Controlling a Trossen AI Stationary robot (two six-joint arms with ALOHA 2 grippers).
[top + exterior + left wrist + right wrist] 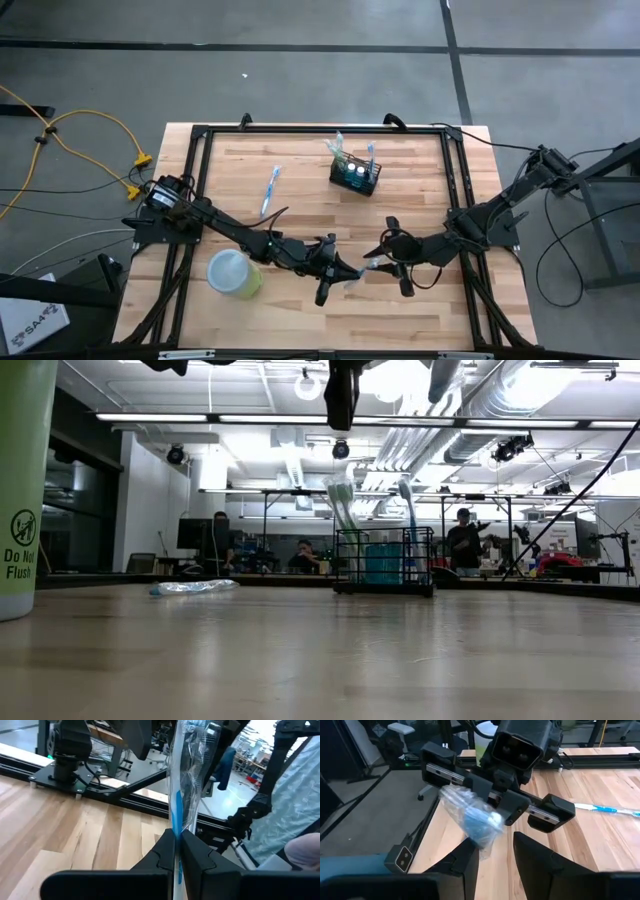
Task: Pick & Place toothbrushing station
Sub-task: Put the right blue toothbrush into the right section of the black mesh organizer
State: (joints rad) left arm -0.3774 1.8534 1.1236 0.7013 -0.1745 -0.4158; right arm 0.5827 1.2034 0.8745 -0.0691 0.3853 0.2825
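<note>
Left claw (345, 272) at lower center of the high view, clenched on a wrapped toothbrush (181, 795) — plastic pinched between its fingers (162, 851). Right claw (383, 262) faces it just beside, jaws apart around the wrapper's other end, not clamped. Caddy (357, 176) sits upper center-right on the table (420, 215), brushes upright inside. Loose toothbrush (270, 190) left of it; green cup (235, 273) lower left.

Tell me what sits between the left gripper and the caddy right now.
Nothing: in the high view, bare table lies between the left gripper, shut on a wrapped toothbrush, and the caddy. A loose toothbrush lies off to the side.
</note>
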